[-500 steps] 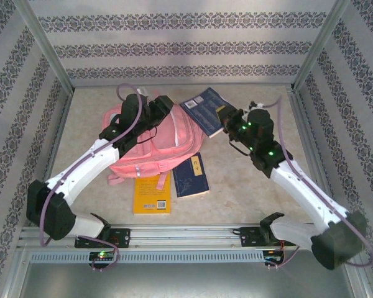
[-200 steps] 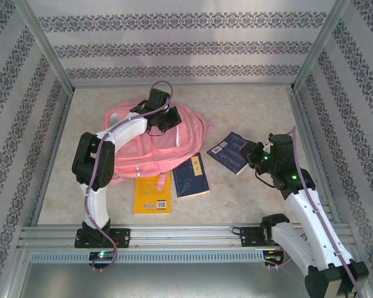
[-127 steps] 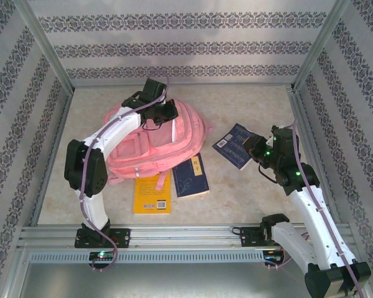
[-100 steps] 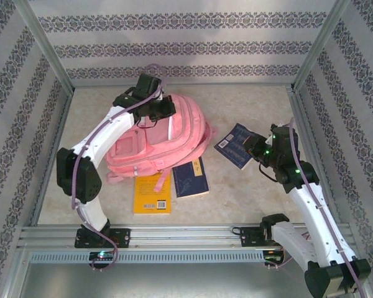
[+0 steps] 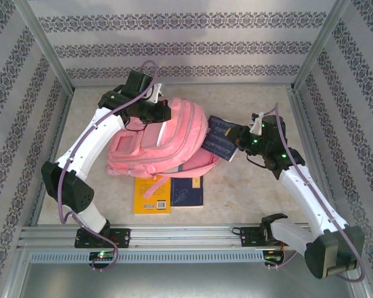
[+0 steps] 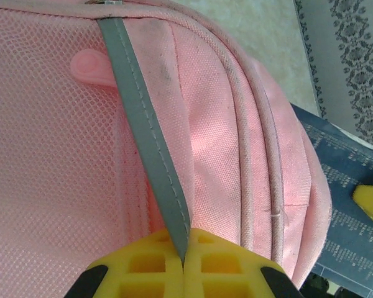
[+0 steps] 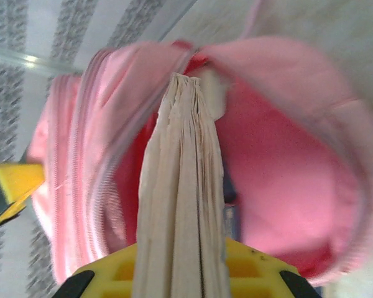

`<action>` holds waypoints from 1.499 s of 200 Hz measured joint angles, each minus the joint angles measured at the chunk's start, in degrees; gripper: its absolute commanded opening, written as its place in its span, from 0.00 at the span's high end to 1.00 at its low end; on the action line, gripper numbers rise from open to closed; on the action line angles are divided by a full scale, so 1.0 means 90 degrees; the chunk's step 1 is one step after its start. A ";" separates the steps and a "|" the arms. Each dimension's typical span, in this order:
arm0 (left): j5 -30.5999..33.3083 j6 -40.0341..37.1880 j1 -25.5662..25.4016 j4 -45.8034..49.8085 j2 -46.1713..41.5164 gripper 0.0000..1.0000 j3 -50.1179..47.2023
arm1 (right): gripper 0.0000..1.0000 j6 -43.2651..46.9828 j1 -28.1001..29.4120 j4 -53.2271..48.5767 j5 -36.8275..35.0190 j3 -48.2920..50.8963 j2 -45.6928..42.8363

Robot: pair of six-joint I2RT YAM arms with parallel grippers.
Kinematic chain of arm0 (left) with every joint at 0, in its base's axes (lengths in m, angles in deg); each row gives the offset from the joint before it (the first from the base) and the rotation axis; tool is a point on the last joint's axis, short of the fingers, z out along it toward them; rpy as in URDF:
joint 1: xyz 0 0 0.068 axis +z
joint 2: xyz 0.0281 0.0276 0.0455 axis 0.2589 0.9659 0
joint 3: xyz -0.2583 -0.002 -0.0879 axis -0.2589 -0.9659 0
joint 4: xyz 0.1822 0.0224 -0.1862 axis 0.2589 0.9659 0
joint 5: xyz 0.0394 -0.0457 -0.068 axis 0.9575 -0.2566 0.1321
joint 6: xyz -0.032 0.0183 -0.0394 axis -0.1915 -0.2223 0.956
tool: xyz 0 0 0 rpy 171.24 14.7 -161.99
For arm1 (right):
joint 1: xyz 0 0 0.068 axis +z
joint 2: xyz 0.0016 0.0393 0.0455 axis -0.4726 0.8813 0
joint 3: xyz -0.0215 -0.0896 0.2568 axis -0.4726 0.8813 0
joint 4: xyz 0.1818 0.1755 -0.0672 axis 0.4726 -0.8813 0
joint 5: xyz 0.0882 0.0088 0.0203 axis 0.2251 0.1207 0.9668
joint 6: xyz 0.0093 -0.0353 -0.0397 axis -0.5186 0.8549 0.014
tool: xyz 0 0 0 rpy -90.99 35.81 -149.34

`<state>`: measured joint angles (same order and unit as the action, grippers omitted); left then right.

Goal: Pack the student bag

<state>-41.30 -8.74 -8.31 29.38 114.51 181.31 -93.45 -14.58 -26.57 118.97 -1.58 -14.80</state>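
The student bag (image 5: 168,139) is a large pink backpack lying mid-table, with its top raised. My left gripper (image 5: 155,112) is shut on the bag's grey reflective strip (image 6: 150,155) and holds that side up. My right gripper (image 5: 241,141) is shut on a dark blue book (image 5: 222,138), whose left end reaches into the bag's open mouth. In the right wrist view the book's pale page edges (image 7: 180,186) stand between the yellow fingers (image 7: 261,267), pointing into the bag's pink inside (image 7: 286,186). The blue cover (image 6: 348,205) shows beside the bag in the left wrist view.
A yellow book (image 5: 152,194) and a second blue book (image 5: 188,191) lie flat on the table in front of the bag, partly under its lower edge. Patterned walls and metal posts close in the left, back and right. Bare tabletop (image 5: 248,198) lies at the front right.
The left gripper has pulled the bag's top up and toward the back left, opening its mouth to the right. The right arm has carried the blue book leftward into that opening.
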 measured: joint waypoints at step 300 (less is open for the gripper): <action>0.2591 -0.0260 -0.1829 0.2261 0.1566 0.84 0.2657 | 1.00 -0.3177 0.0765 0.3291 0.0804 0.0323 0.0906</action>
<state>-17.98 -11.08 -24.77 49.73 128.61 205.22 -122.04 -7.69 3.05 126.21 1.33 -6.64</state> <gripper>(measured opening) 0.207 0.141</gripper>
